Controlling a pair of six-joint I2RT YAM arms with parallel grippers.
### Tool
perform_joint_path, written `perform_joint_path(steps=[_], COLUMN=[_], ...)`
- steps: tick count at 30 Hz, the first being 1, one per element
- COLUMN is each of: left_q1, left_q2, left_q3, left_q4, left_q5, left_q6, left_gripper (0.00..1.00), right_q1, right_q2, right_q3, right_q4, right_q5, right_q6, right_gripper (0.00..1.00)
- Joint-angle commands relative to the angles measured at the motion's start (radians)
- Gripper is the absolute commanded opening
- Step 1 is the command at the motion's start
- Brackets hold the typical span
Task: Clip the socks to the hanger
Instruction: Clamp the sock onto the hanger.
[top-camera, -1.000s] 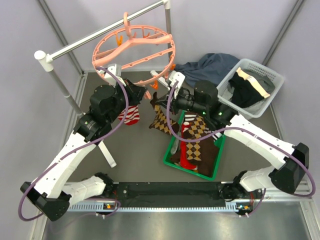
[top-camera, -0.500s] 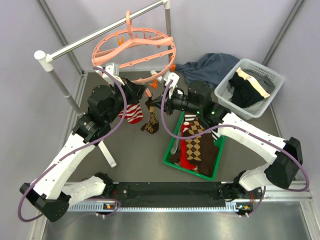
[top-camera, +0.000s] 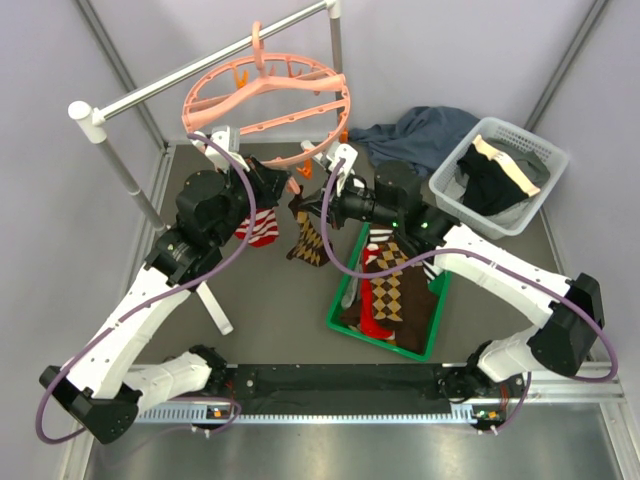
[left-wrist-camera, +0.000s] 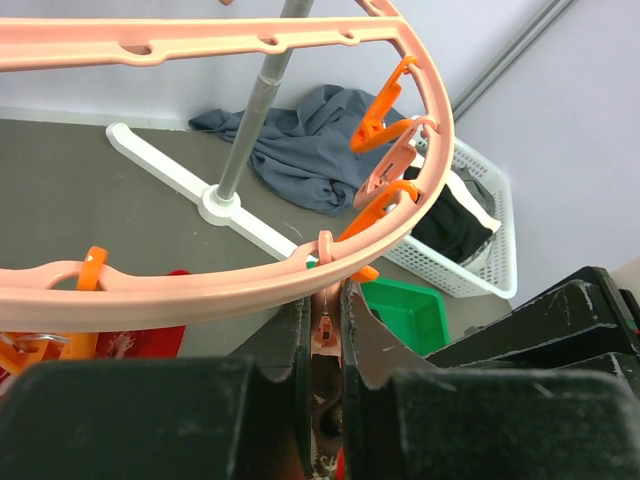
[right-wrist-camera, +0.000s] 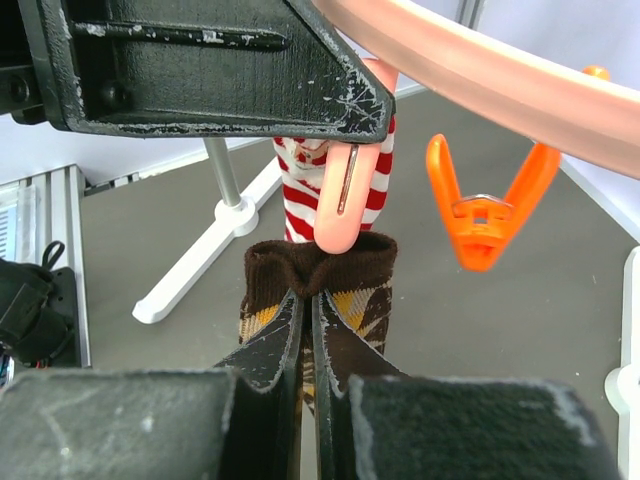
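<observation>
The salmon-pink hanger (top-camera: 265, 105) hangs from the rail, its ring crossing the left wrist view (left-wrist-camera: 250, 285). My left gripper (top-camera: 287, 188) is under the ring's near edge, shut on a pink clip (left-wrist-camera: 327, 335). My right gripper (top-camera: 303, 207) is shut on the brown cuff of a brown-and-tan argyle sock (right-wrist-camera: 320, 265). It holds the cuff up against the tip of that pink clip (right-wrist-camera: 343, 200). The sock's leg hangs below (top-camera: 308, 240). A red-and-white striped sock (top-camera: 258, 228) hangs from the hanger just behind (right-wrist-camera: 297, 210). An empty orange clip (right-wrist-camera: 485, 215) hangs to the right.
A green bin (top-camera: 350, 300) with more argyle and red socks lies by the right arm. A white basket (top-camera: 535, 140) of black and cream garments and a dark blue-grey cloth (top-camera: 420, 135) are at the back right. The grey rail (top-camera: 200, 65) stands on a white foot (top-camera: 215, 300).
My right gripper has carried the argyle sock slightly left, by the clip under the ring. The left gripper has stayed at the clip.
</observation>
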Motion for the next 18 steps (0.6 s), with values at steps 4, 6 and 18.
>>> perform_joint_path(steps=[4, 6, 18], left_q1=[0.003, 0.003, 0.003], left_q2=[-0.001, -0.004, 0.008], left_q3=[-0.003, -0.008, -0.011], left_q4=[0.056, 0.068, 0.063], left_q5=[-0.01, -0.002, 0.004], left_q6=[0.015, 0.001, -0.003], left_gripper=[0.04, 0.04, 0.06], right_q1=[0.017, 0.016, 0.019], right_q2=[0.002, 0.005, 0.014], right_q3=[0.072, 0.077, 0.086], right_q4=[0.078, 0.078, 0.094], right_q5=[0.004, 0.003, 0.02], right_q6=[0.011, 0.014, 0.014], right_gripper=[0.0, 0.0, 0.0])
